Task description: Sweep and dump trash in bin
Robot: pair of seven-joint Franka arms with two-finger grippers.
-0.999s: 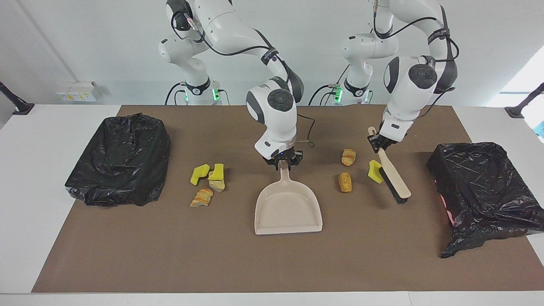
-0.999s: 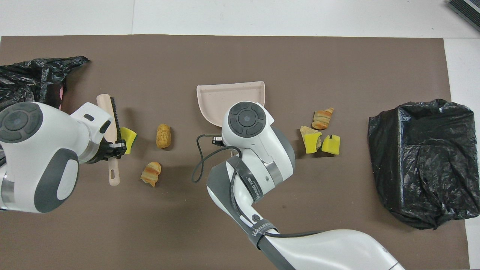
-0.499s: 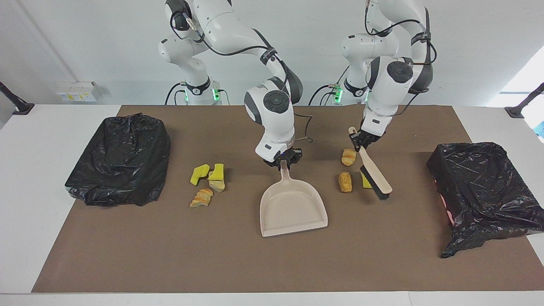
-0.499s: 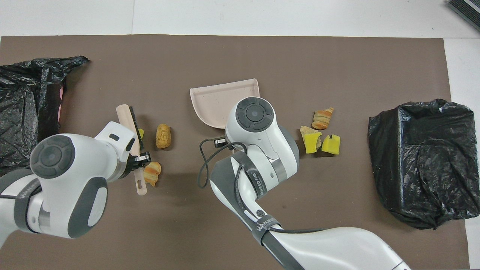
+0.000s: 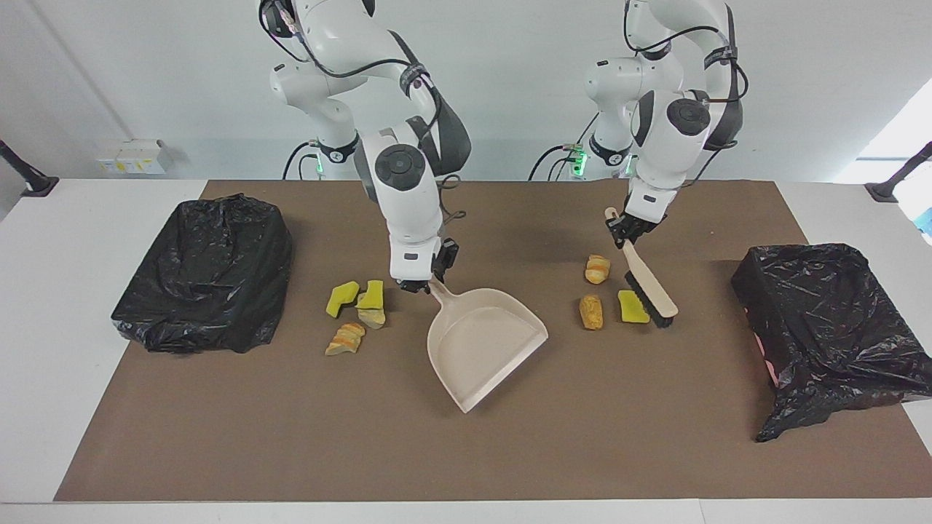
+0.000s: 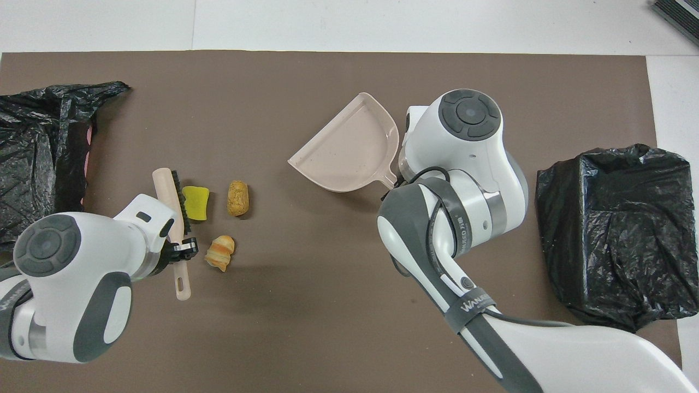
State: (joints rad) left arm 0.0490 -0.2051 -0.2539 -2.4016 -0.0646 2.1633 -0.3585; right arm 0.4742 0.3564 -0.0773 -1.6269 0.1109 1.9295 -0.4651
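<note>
While dustpan (image 5: 486, 343) sits mid-mat, bins (image 5: 204, 273) flank scraps (image 5: 591, 311).

One marking is legible: a grey strap (image 6: 473, 304) around the right arm (image 6: 546, 349), seen in the overhead view, carries light lettering beginning "WAN"; the remainder cannot be made out. A second strap (image 6: 460, 232) higher on that arm bears lettering too small to read.

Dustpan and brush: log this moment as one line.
right gripper: shut on dustpan handle | left gripper: shut on brush, bristles beside yellow scrap | dustpan: empty | trash: all on mat
</note>
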